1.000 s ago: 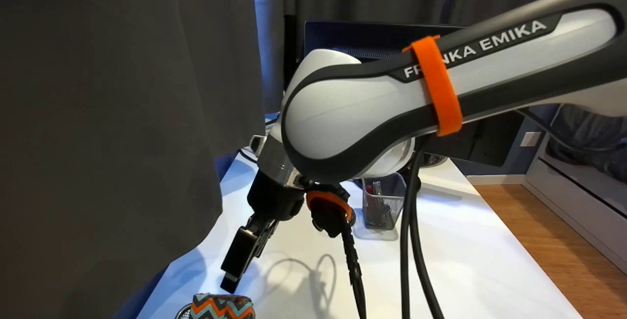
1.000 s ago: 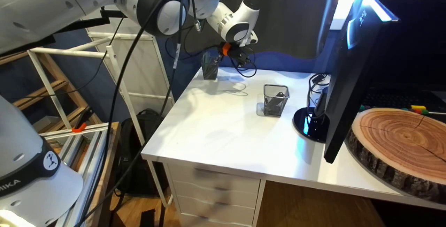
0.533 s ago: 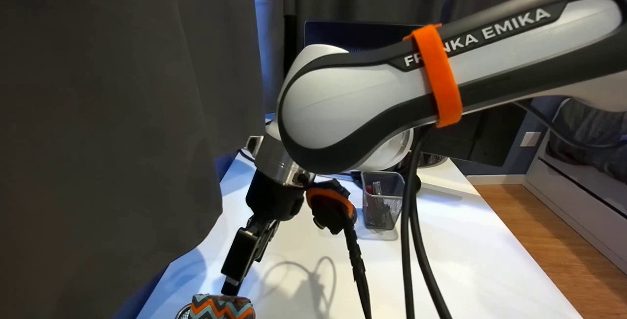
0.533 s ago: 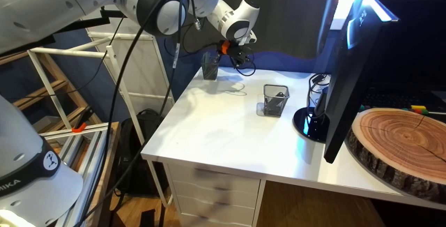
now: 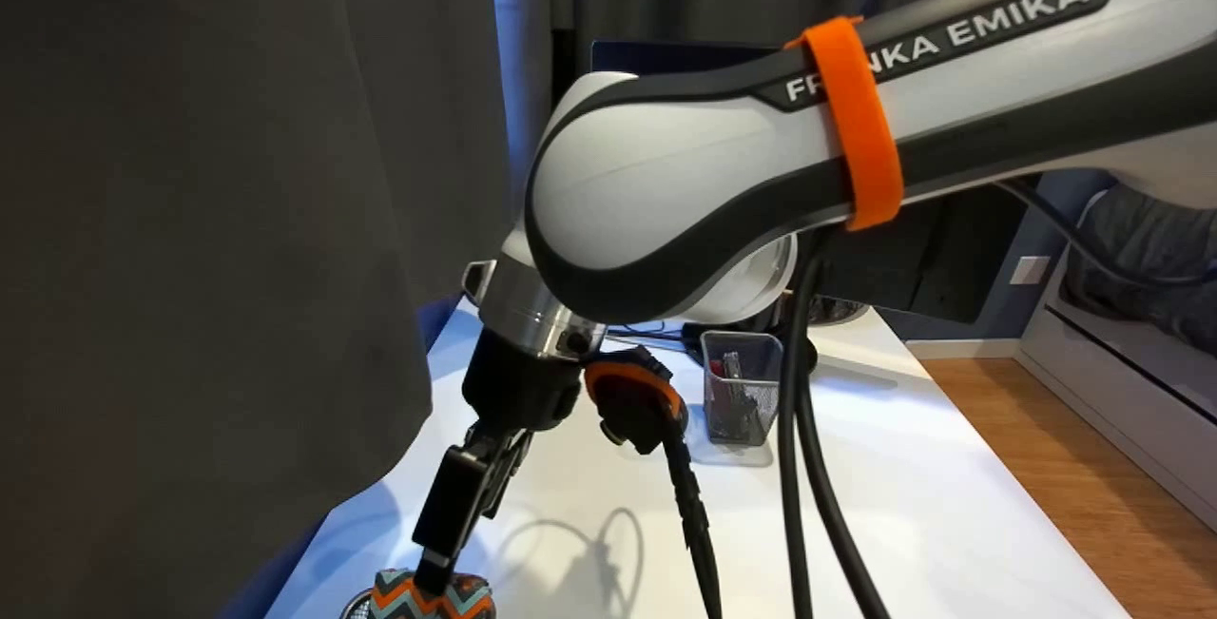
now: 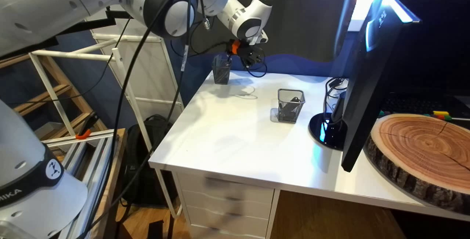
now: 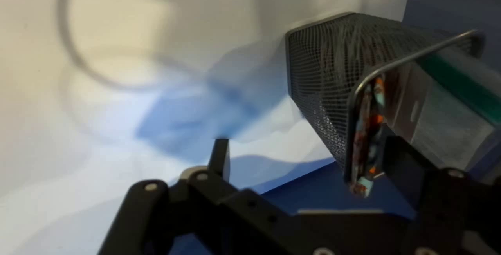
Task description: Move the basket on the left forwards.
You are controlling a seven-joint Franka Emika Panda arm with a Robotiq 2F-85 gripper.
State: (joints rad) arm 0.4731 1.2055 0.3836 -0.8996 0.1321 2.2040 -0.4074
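Note:
The left basket (image 6: 221, 73) is a dark wire-mesh cup at the desk's far left corner. In the wrist view the basket (image 7: 325, 67) looks tilted and holds a thin orange and teal zigzag-patterned piece (image 7: 368, 125) along its rim and a clear thing with a green stripe (image 7: 462, 86). In an exterior view only the zigzag piece (image 5: 404, 600) and a bit of mesh show at the bottom edge. My gripper (image 7: 309, 149) is open. One finger is outside the basket's wall, the other beyond the rim at the opening. I cannot tell whether either touches. The fingertip (image 5: 435, 571) overlaps the zigzag piece.
A second mesh cup with pens (image 6: 289, 108) stands right of the middle of the white desk (image 6: 227, 136). Behind it are a monitor (image 6: 374, 81) and a wood slab (image 6: 422, 151). A dark curtain (image 5: 209, 220) hangs beside the arm. Black cables (image 5: 808, 467) hang below it.
My gripper has moved down and slightly left in an exterior view, and its fingertip now overlaps the zigzag piece. The basket has not visibly moved.

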